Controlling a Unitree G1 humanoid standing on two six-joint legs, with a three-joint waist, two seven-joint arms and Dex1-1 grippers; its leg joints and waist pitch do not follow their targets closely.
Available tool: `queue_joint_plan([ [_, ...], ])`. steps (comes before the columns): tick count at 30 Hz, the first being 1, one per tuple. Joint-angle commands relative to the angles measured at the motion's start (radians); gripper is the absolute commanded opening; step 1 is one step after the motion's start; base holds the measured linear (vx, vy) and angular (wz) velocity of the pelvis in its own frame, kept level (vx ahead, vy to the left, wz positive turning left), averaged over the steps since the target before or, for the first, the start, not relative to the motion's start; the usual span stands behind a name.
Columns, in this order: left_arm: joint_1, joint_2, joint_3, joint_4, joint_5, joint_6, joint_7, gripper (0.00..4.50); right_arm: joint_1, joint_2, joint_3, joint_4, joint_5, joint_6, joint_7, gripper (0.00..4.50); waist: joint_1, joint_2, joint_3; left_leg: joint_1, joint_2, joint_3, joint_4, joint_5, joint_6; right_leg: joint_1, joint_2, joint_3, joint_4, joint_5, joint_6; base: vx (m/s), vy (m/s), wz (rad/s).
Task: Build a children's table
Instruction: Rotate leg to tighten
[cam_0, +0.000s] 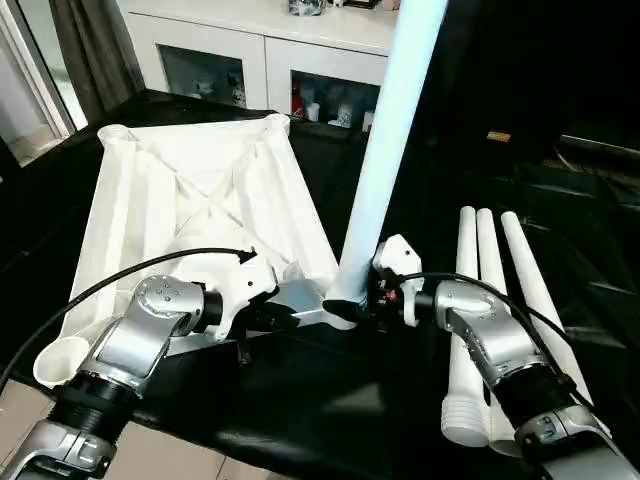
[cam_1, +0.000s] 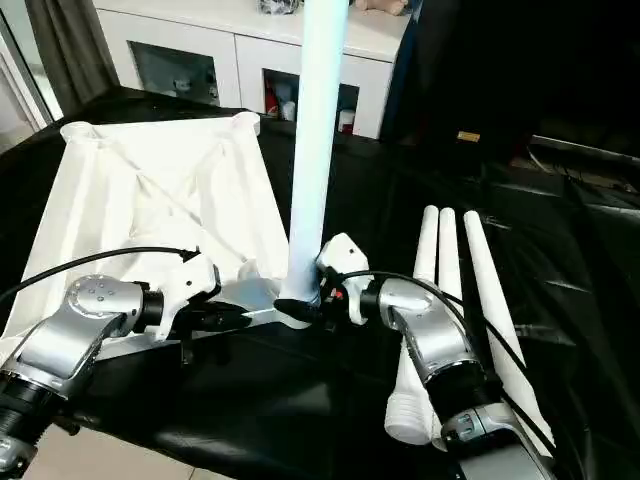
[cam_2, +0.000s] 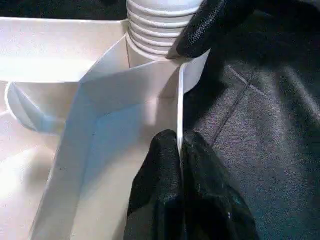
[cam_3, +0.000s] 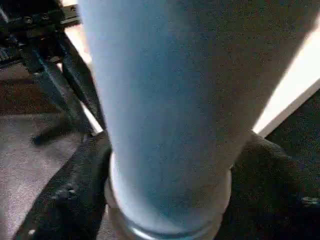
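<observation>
The white table top (cam_0: 200, 180) lies upside down on the black surface, its ribs and corner sockets facing up. One white leg (cam_0: 395, 130) stands upright in the near right corner socket, and its ribbed end (cam_2: 160, 25) sits at the socket mouth. My right gripper (cam_0: 352, 305) is shut on the base of this leg, with a black finger (cam_3: 75, 190) on each side of the tube. My left gripper (cam_2: 180, 150) is shut on the thin near rim (cam_2: 178, 100) of the top, just left of that corner. Three more legs (cam_0: 480, 300) lie side by side to the right.
A white cabinet (cam_0: 270, 60) with glass-front shelves stands behind the work surface. The black cover (cam_0: 330, 400) reaches the near edge, with pale floor below it at the left. Black cables loop over both silver forearms.
</observation>
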Motion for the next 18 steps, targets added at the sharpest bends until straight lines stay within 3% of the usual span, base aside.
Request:
queue_joint_plan([
  [1,0.015,-0.019,-0.005,-0.020,-0.053,-0.002,-0.038,0.00,0.009,-0.013,-0.011,-0.016,0.002,0.013,0.002,3.32,0.002,-0.007,-0.053,-0.014,0.001,0.016,-0.059,-0.131,0.062,0.064,-0.050,0.042,-0.060,-0.222,-0.184,0.000,0.000,0.00],
  [8,0.021,-0.016,-0.009,-0.024,-0.053,0.005,-0.040,0.00,0.017,-0.010,-0.010,-0.020,0.002,0.016,0.005,2.88,0.002,-0.007,-0.055,-0.015,0.000,0.018,-0.057,-0.113,0.066,0.065,-0.049,0.042,-0.056,-0.189,-0.190,0.000,0.000,0.00],
  [13,-0.003,-0.046,-0.006,0.028,-0.009,0.016,0.047,0.00,0.026,0.030,-0.026,0.029,-0.029,0.023,-0.133,2.73,0.001,-0.006,-0.052,-0.014,0.000,0.018,-0.058,-0.122,0.060,0.063,-0.049,0.042,-0.058,-0.210,-0.185,0.000,0.000,0.00],
  [18,-0.060,-0.124,0.015,0.121,0.038,0.044,0.212,0.00,0.013,0.109,-0.078,0.114,-0.046,0.050,-0.352,2.72,-0.004,-0.009,-0.046,-0.009,-0.005,0.017,-0.062,-0.202,0.022,0.055,-0.051,0.041,-0.082,-0.412,-0.117,0.000,0.000,0.00],
])
